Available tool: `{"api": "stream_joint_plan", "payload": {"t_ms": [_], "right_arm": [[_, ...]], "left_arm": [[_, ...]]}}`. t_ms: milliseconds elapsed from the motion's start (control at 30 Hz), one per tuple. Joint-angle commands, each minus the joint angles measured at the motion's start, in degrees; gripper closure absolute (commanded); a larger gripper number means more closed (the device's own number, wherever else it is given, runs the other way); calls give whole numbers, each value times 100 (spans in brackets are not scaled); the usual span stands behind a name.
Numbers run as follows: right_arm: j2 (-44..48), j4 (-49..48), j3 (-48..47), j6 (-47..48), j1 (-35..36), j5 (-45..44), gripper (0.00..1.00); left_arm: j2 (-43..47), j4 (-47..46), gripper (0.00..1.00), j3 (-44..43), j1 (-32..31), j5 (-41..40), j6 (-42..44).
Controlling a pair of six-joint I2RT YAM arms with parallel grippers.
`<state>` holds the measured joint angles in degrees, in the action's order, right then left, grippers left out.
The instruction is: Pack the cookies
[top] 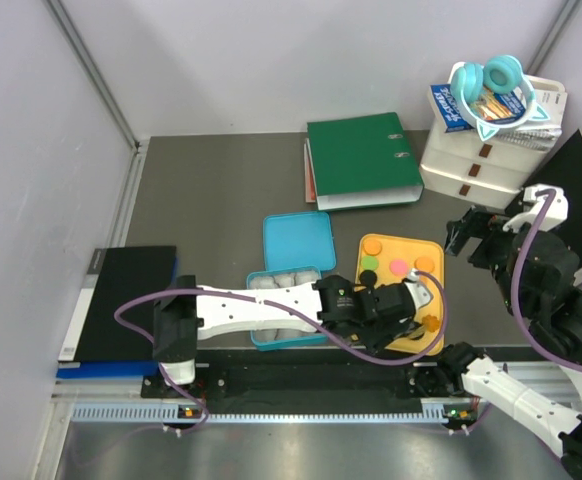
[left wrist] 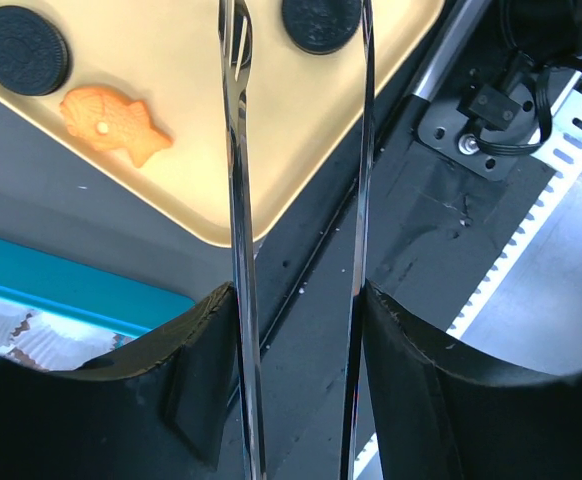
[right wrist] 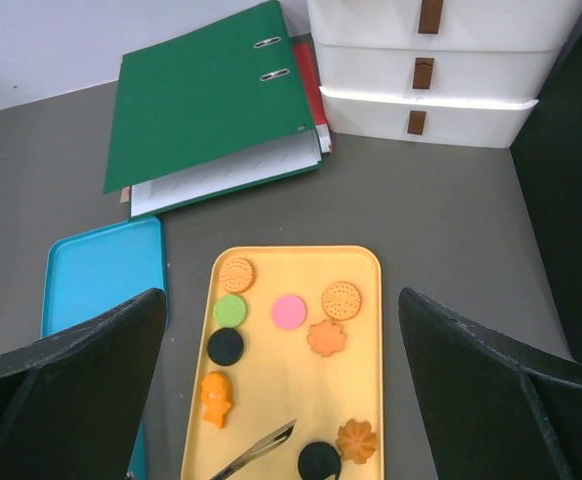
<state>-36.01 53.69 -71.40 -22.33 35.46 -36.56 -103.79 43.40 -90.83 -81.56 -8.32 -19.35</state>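
Bright, even light from above; soft shadows on the counter [top: 221, 190]. Glare streaks the tweezers [left wrist: 239, 200]; the near-edge metal rail [left wrist: 541, 215] is washed out.

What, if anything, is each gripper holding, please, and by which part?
The left gripper holds metal tweezers by their rear part, jaws against both blades. The right gripper is open and empty.

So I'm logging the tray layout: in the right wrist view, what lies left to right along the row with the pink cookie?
The green cookie → pink cookie → tan dotted round cookie.
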Motion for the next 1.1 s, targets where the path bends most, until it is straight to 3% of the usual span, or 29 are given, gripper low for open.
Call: {"api": "stream_joint_plan", "payload": {"t_ms": [0,433,733,1067], "right_arm": [[41,54,-226,-61,48,-45,1],[129,133,-208,-53,48,70,1],[120,124,-270,88,48,78,1],[50,-87,-261,202,48,175,1]], "left_arm": [[-132,-261,44,-137,-80,111,2],[-634,-358,46,-163,-106,-12,116],[-502,-122,59,-155,-97,-47,99],[95,379,65,-278,-97,-1030,55]]}}
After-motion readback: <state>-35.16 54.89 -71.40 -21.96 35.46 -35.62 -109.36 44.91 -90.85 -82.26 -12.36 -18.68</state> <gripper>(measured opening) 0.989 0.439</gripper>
